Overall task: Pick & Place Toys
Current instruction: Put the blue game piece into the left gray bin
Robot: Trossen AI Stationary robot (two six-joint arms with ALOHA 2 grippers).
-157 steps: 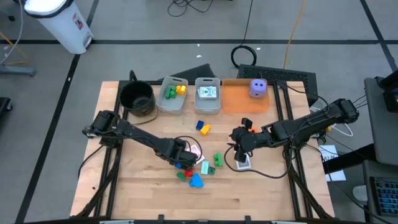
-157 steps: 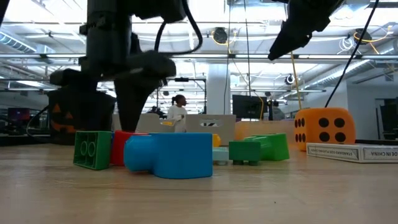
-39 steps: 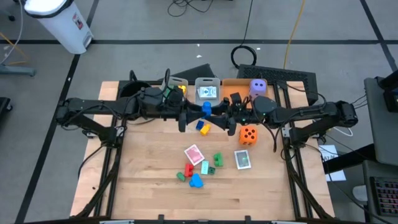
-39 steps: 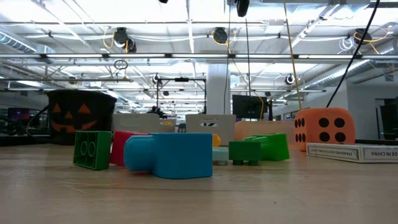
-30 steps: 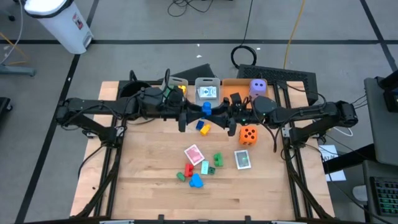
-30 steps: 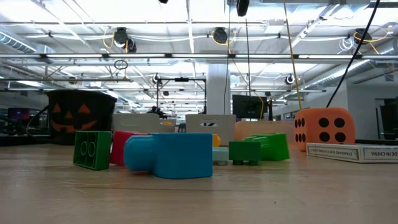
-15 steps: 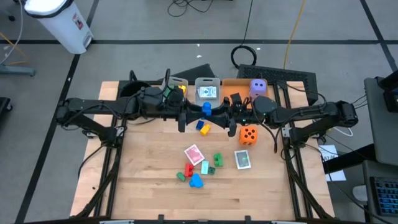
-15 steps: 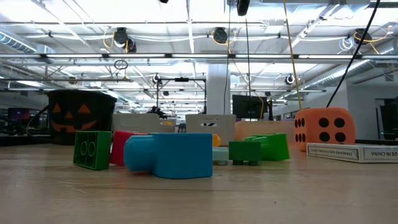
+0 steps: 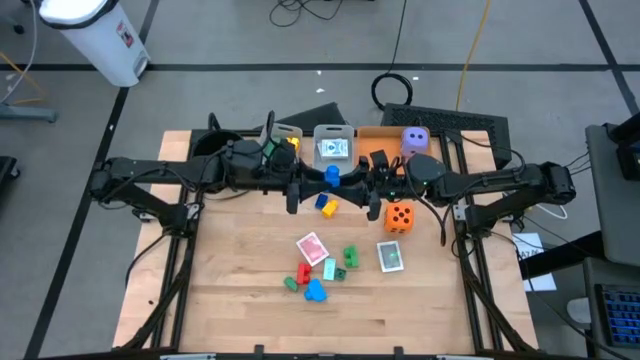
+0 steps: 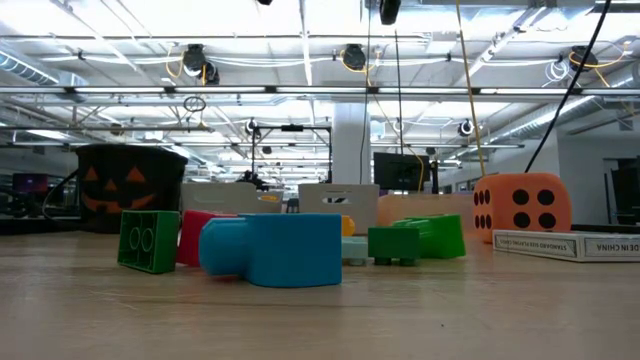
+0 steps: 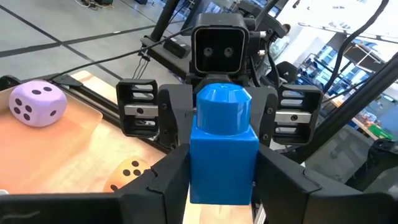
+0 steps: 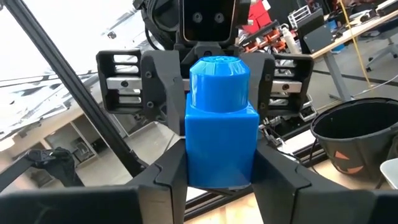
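While both arms meet in mid-air, step in hand: it looks like a handover of one toy between the two grippers, above the wooden table (image 9: 230, 300).
Landmark: clear plastic bin holding playing cards (image 9: 335, 153), at the table's far edge; every place below is told from it.
Left gripper (image 9: 316, 180): just in front of the bin, to its left, fingers pressed on the block's sides.
Right gripper (image 9: 348, 180): just in front of the bin, to its right, facing the left one, fingers also clamped on the same block.
Toy held: small blue plastic block with a round stud on top (image 11: 224, 155), raised off the table, just in front of the bin, between the two grippers.
Next move, as a judgement: one gripper must let go fully before either arm pulls back, or the block may twist or drop.
Open room: bare wood near the bin's front, left side; well in front lies a cluster of small plastic blocks (image 9: 315, 280).
Edges to mind: flat orange tray (image 9: 385, 165) beside the bin's right wall; fist-sized orange die (image 9: 399, 216) in front and right, under the right arm's path.
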